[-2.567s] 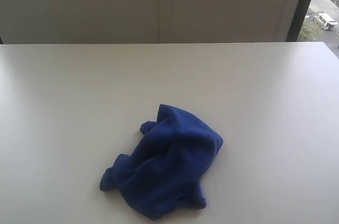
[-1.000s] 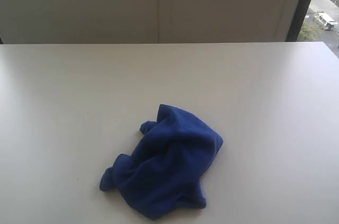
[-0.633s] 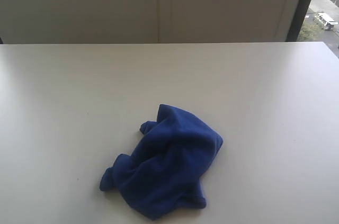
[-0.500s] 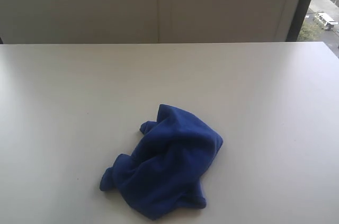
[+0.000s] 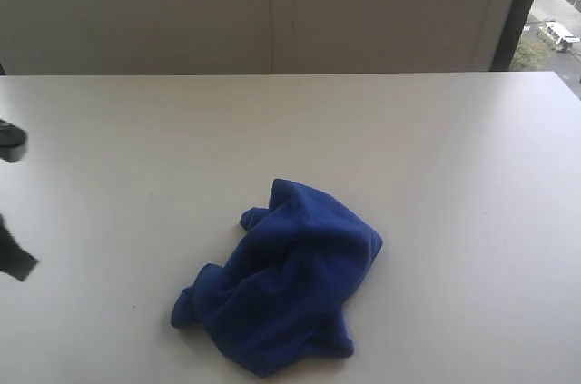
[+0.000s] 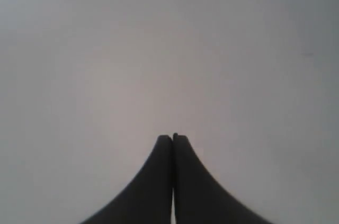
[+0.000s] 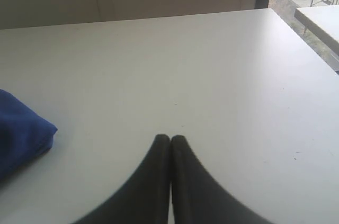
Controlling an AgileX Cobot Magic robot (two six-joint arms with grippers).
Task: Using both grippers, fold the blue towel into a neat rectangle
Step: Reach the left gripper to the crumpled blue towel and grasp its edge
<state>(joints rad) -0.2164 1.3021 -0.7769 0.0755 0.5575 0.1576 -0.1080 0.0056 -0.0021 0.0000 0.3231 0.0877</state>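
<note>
The blue towel (image 5: 281, 280) lies crumpled in a loose heap on the white table (image 5: 408, 148), in the lower middle of the exterior view. The left gripper (image 6: 172, 138) hangs over bare tabletop, its jaws pressed together with nothing between them. The right gripper (image 7: 170, 138) is likewise closed and empty, raised above the table and well away from the towel. Black arm parts (image 5: 13, 257) show at the exterior view's left edge.
</note>
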